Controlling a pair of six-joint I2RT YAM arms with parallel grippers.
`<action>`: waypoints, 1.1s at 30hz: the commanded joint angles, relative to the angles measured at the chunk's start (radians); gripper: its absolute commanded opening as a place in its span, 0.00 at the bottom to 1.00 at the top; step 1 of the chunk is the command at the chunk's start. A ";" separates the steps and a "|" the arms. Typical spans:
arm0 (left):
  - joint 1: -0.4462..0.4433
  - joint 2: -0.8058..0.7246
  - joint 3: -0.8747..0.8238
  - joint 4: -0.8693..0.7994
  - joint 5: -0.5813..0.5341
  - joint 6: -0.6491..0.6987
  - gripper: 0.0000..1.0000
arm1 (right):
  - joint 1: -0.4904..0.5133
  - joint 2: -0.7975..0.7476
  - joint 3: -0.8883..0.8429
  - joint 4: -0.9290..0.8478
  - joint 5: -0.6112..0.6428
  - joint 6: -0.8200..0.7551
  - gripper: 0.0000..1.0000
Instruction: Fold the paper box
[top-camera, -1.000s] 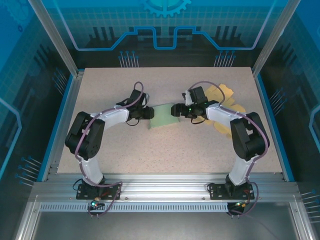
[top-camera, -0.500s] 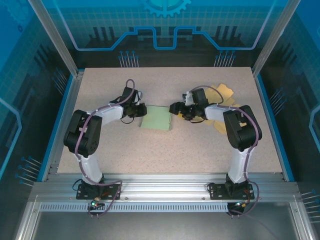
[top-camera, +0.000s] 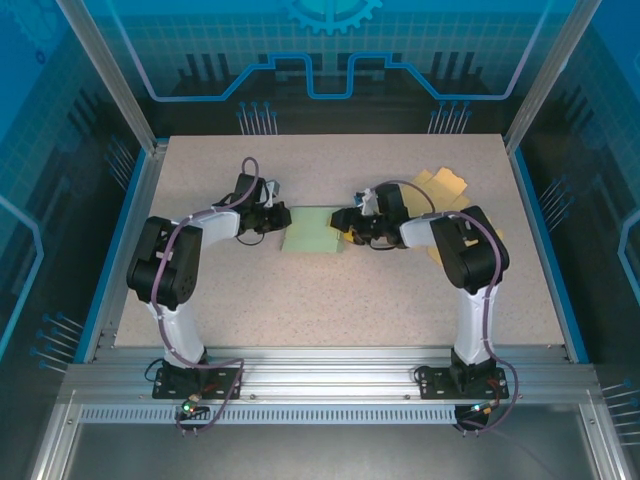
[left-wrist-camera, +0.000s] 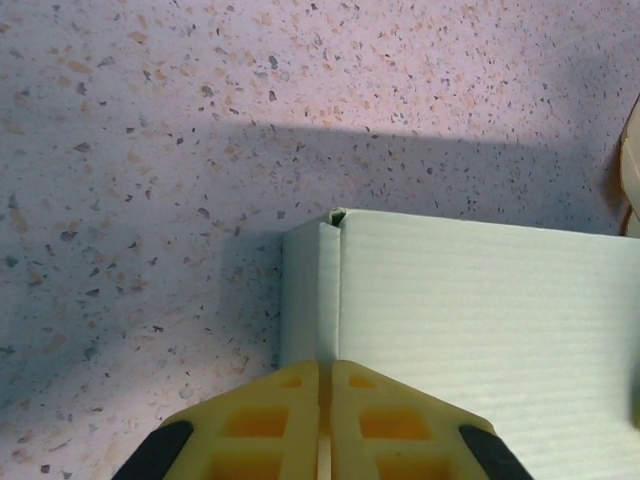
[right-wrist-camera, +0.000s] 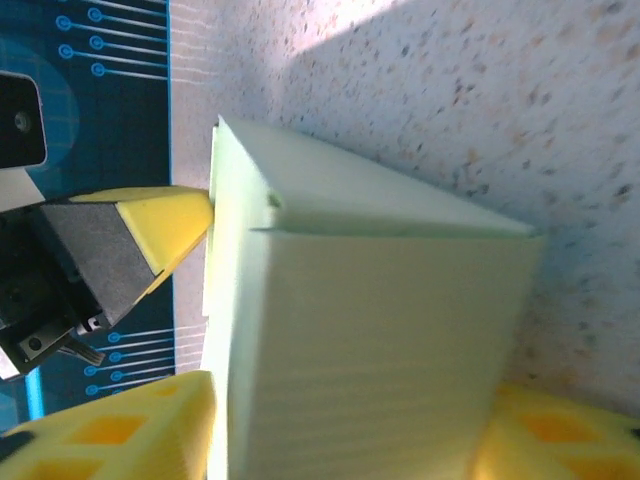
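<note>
Both arms reach low and inward over the bench (top-camera: 400, 300), elbows out. The left tool (top-camera: 277, 215) and right tool (top-camera: 345, 219) face each other with the paper box (top-camera: 312, 232) between them. The left wrist camera shows the left tool's fingers (left-wrist-camera: 270, 420) pressed together on the fold just ahead, while the right wrist camera shows the right tool closing on the box's sides.
</note>
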 joint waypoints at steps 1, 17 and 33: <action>0.005 0.019 -0.039 -0.055 0.024 -0.021 0.12 | 0.023 0.005 0.020 0.061 -0.039 0.046 0.51; -0.050 -0.519 -0.491 0.667 0.115 0.447 0.67 | -0.054 -0.184 -0.074 -0.082 -0.129 0.240 0.39; -0.405 -0.564 -0.595 0.533 -0.429 1.233 0.81 | -0.088 -0.296 -0.049 -0.408 -0.269 0.213 0.41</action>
